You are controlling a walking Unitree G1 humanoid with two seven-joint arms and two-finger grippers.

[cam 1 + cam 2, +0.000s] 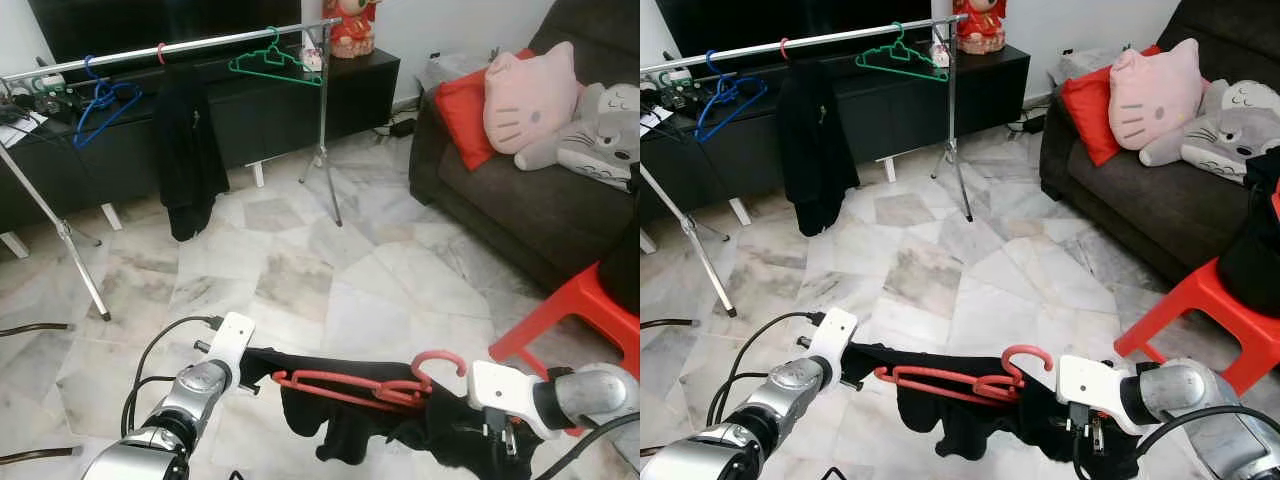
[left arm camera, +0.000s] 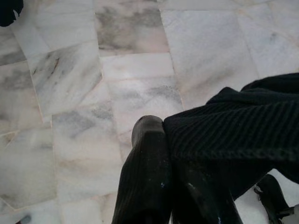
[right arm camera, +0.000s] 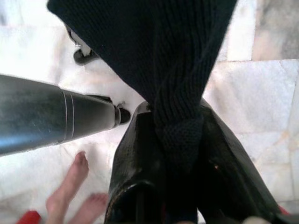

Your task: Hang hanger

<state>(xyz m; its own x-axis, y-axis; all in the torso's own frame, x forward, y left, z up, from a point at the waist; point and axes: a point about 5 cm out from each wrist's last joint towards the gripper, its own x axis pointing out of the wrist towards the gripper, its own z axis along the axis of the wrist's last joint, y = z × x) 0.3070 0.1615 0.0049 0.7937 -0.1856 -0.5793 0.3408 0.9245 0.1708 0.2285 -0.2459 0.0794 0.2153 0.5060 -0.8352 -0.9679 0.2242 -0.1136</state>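
Both claws pinch the black knitted garment [image 1: 400,420], left claw [image 2: 163,154] and right claw [image 3: 180,140] closed on opposite ends; so its red hanger [image 1: 350,388] stays level, far from the rail [image 1: 170,48].

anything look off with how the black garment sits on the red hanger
Yes. The black garment sags bunched under the red hanger, which lies flat between the left pincer and right pincer, not draped over its shoulders.

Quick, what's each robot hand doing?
Left gripper: shut on the black sweater.
Right gripper: shut on the black sweater too.
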